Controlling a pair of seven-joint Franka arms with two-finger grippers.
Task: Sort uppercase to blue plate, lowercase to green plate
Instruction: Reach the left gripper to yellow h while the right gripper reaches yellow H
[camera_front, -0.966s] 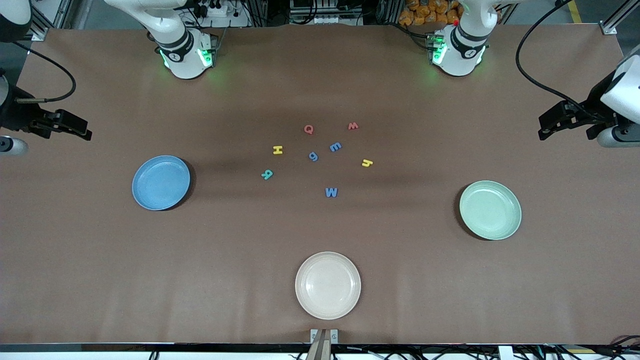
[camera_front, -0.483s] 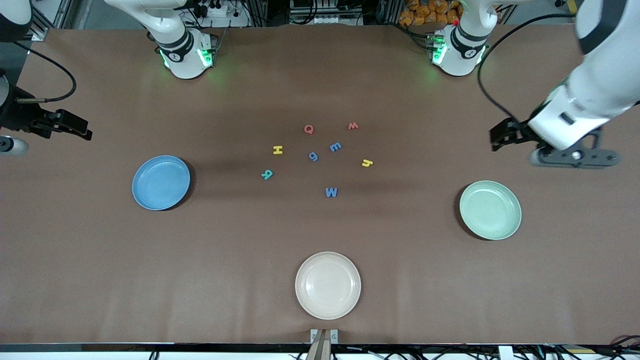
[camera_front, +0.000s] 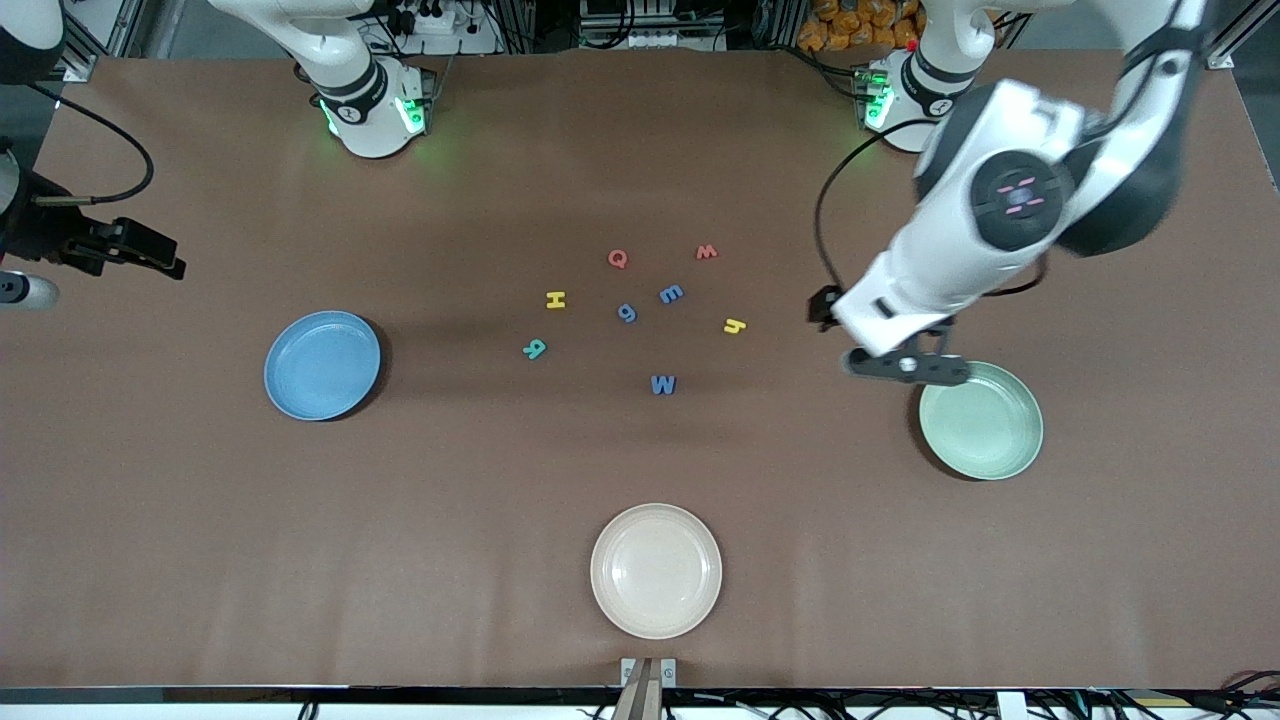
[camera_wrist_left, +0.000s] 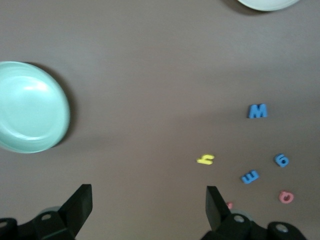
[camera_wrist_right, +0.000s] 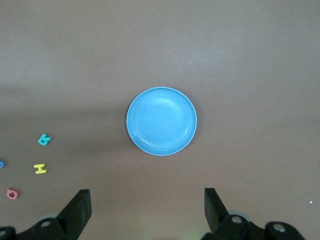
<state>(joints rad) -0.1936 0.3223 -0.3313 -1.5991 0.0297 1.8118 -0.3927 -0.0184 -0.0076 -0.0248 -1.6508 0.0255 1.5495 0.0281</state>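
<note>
from the front view, the left gripper (camera_front: 822, 308) hangs over bare table between the green plate (camera_front: 981, 420) and the scattered letters, its arm reaching in from the base at the left arm's end; the yellow h (camera_front: 735, 325) lies just beside it toward the middle of the table, the closest letter to either arm and a lowercase one, so this arm looks the likelier to start. the red w (camera_front: 706, 252) sits farther from the camera than the h, with the blue m (camera_front: 671, 294) and blue g (camera_front: 627, 313) toward the centre. the capitals, red q (camera_front: 618, 258), yellow capital h (camera_front: 556, 299), teal r (camera_front: 535, 348) and blue capital w (camera_front: 662, 384), lie mostly toward the blue plate (camera_front: 322, 365), which holds nothing. the right gripper (camera_front: 160, 262) waits at the right arm's end of the table, well apart from everything. in the left wrist view, the fingers (camera_wrist_left: 80, 202) stand wide apart and empty, with the lowercase h out ahead between them. in the right wrist view, the jaws are likewise spread wide with nothing held, the blue plate centred below.
</note>
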